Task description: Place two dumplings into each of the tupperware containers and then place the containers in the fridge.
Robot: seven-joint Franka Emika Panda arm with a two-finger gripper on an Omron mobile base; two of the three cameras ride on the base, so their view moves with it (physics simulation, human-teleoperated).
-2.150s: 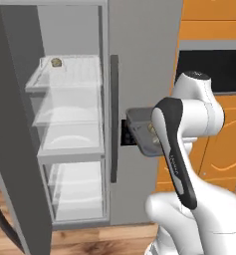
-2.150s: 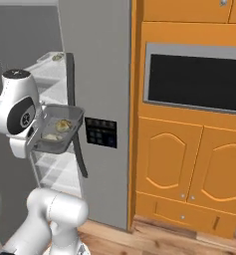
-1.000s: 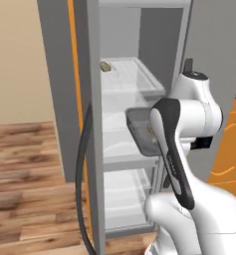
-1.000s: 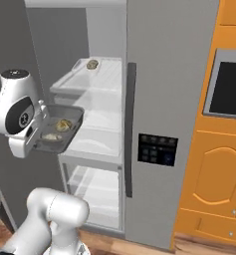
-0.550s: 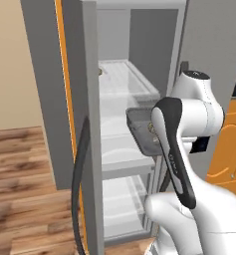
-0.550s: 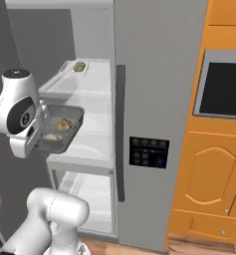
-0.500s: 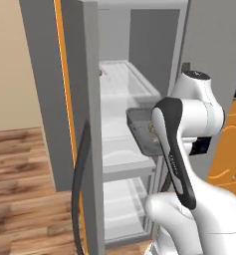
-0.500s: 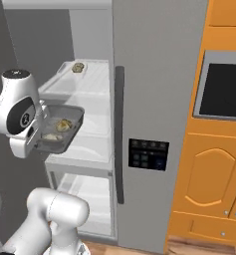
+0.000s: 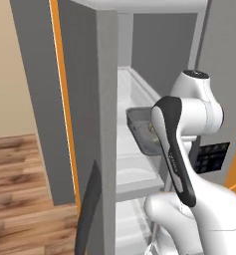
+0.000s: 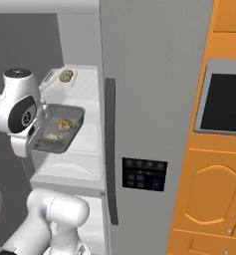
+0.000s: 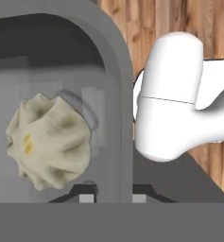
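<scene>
The jaws are clenched on the rim of the dark container (image 10: 59, 130), held level so its dumplings (image 10: 64, 124) stay put before the open fridge (image 10: 154, 89).

The arm (image 9: 181, 149) is glossy white, built of thick rounded links with smooth bulging shells. A dark grey, near-black band runs lengthwise along one link, curving like a strap. A round dark joint cap with a small pale ring at its centre sits on the shoulder-like link (image 10: 21, 113), and a flat grey disc tops the link above it. The lower body swells into broad white domes.
</scene>
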